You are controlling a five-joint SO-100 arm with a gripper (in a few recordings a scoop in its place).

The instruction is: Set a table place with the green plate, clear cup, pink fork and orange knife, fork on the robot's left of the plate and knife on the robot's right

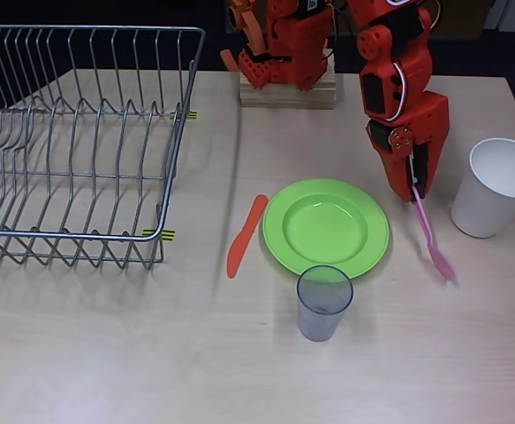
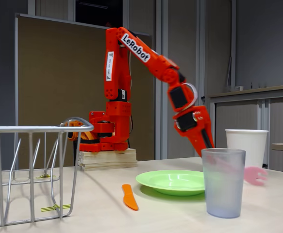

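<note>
In the overhead view the plate [image 1: 326,227] is lying flat near the middle of the surface [image 1: 107,353]. The knife [image 1: 246,236] is lying just beside it on the left, not touching it, with its rounded tip pointing to the near side. The cup [image 1: 323,302] is standing upright at the near edge of the plate, and its rim is overlapping the plate's rim in this view, so I cannot tell if they are touching.

The arm [image 1: 398,88] is reaching down from the far side, to the right of the plate. The jaws [image 1: 415,190] are closing narrowly on the far end of the fork [image 1: 433,240]. The fork is lying slanted on the right of the plate, near it but apart, with its wider end pointing toward the near right. If this end is resting on the surface or is slightly lifted, I cannot tell.

In the fixed view the cup [image 2: 223,182] is standing in front and is hiding part of the fork [image 2: 255,175]; the pink end is showing to the right of the cup. The plate [image 2: 173,182] and the knife [image 2: 129,196] are lying on the surface there too.

A white paper cup [image 1: 497,187] is standing upright at the right, well apart from the plate. A wire rack [image 1: 71,141] is occupying the far left of the surface.
</note>
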